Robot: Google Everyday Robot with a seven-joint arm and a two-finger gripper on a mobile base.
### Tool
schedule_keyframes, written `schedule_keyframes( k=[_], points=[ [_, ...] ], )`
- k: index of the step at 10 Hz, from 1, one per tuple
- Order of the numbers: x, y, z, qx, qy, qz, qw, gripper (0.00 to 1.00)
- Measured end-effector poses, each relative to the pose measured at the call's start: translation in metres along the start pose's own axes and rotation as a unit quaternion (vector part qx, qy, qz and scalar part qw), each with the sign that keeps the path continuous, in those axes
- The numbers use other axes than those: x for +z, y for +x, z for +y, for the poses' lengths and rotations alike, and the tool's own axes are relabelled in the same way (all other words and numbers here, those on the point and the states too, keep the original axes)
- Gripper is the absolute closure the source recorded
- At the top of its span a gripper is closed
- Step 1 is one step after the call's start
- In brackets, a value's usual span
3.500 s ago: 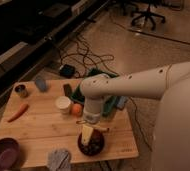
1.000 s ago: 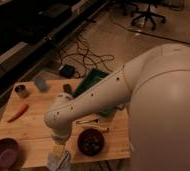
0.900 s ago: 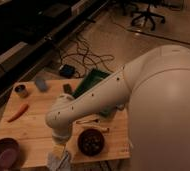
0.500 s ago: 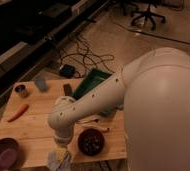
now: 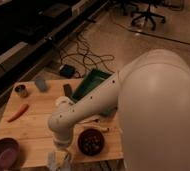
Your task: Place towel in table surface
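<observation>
- Purple bowl (image 5: 4,152) and carrot (image 5: 17,112): unmoved on the table surface (image 5: 35,130).
- Gripper (image 5: 59,160): has swung from above the dark bowl (image 5: 91,141) down to the table's near edge. Its jaws are wide, the fingers still above the towel (image 5: 58,165) (largely hidden beneath the wrist).
- Towel: lies at the near edge, as before.
- Green tray (image 5: 90,84): unchanged.

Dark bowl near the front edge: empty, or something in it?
Not empty: the dark bowl holds speckled bits I cannot identify. The gripper hangs beside it, at the towel by the table surface front edge.
</observation>
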Motion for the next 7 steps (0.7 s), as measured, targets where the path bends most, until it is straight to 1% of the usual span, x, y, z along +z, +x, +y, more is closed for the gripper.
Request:
schedule_keyframes(
  k=[3,4,6,7],
  points=[
    [0.023,-0.006,-0.006,-0.001,-0.025,-0.005,0.9997,0.2],
    [0.034,-0.008,-0.008,-0.001,-0.037,0.0,0.9993,0.2],
    [0.049,-0.014,-0.01,-0.002,-0.049,0.006,0.9988,0.2],
    [0.057,-0.015,-0.01,0.0,-0.059,0.011,0.9982,0.21]
  ],
)
